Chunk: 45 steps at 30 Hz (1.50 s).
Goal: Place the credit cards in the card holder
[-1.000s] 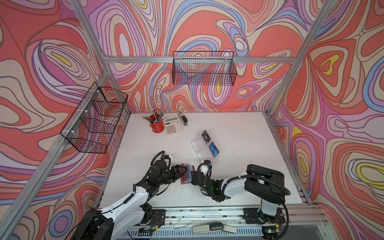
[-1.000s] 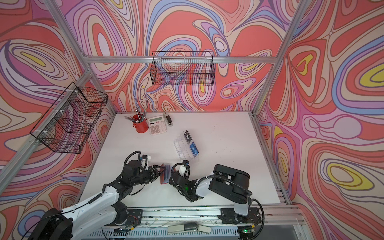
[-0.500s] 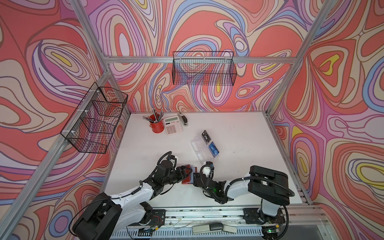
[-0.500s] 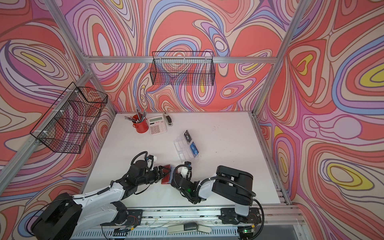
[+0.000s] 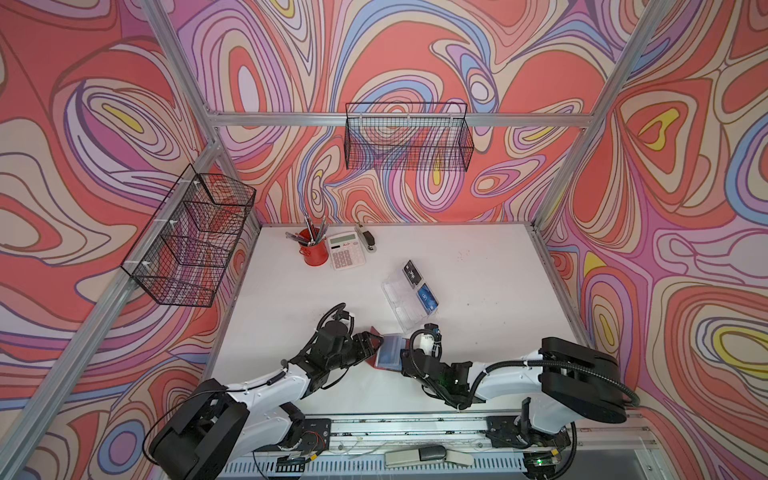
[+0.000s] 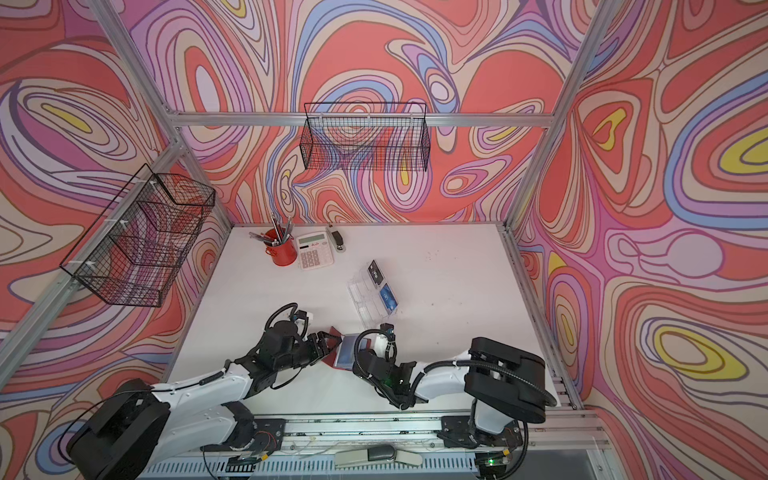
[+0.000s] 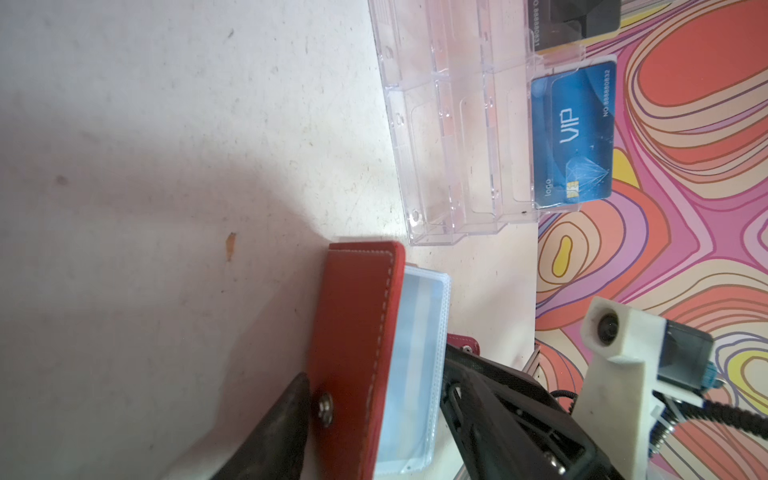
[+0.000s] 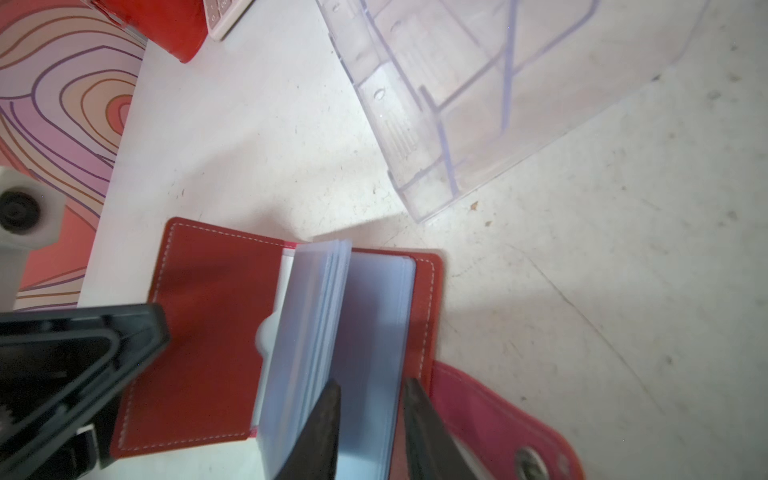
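The red card holder (image 5: 388, 365) (image 6: 338, 363) lies open near the table's front, clear sleeves fanned (image 8: 316, 324). My left gripper (image 5: 371, 343) (image 6: 327, 343) is open at its left cover (image 7: 353, 353). One finger (image 7: 286, 415) rests against the cover's outside by the snap stud; the other is hidden. My right gripper (image 8: 372, 390) (image 5: 405, 358) is narrowly open, its fingertips astride the right-hand sleeve page and holding nothing. A bluish face shows in the sleeves. Two credit cards stand in the clear stand: a black one (image 5: 411, 272) (image 6: 376, 274) and a blue VIP one (image 5: 427, 297) (image 7: 573, 133).
The clear acrylic stand (image 5: 405, 303) (image 8: 478, 104) sits just behind the holder. At the back left are a red pen cup (image 5: 314, 251), a beige calculator (image 5: 347, 251) and a stapler (image 5: 366, 241). Wire baskets hang on the back wall (image 5: 409, 141) and left wall (image 5: 191, 241).
My left gripper has hardly moved, up against the holder's left cover. The right gripper's jaws have opened a little over the sleeves.
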{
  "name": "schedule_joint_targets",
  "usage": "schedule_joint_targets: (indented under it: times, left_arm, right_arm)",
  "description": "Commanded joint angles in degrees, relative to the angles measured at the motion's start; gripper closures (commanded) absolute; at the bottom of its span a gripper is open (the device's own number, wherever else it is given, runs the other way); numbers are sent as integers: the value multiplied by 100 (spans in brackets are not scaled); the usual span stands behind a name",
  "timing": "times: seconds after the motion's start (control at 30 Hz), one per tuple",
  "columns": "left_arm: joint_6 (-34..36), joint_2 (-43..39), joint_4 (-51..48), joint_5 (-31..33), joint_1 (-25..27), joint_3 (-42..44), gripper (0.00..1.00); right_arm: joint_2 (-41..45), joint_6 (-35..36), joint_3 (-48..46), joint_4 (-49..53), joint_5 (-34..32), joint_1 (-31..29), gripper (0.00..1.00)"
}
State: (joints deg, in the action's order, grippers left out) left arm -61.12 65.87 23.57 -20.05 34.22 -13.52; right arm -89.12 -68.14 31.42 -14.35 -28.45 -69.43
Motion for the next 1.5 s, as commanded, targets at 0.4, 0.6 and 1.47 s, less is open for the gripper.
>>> schedule_joint_targets:
  times: [0.4, 0.6, 1.47]
  left_arm:
    - [-92, 604, 1006, -402, 321, -199, 39]
    - [-287, 1068, 1796, -505, 361, -99, 39]
    - [-123, 1772, 2239, -341, 964, -432, 22]
  right_arm:
    - [1029, 2, -407, 225, -203, -23, 66]
    - [724, 24, -580, -844, 322, -21, 67]
    - [778, -16, -878, -1174, 207, -18, 60]
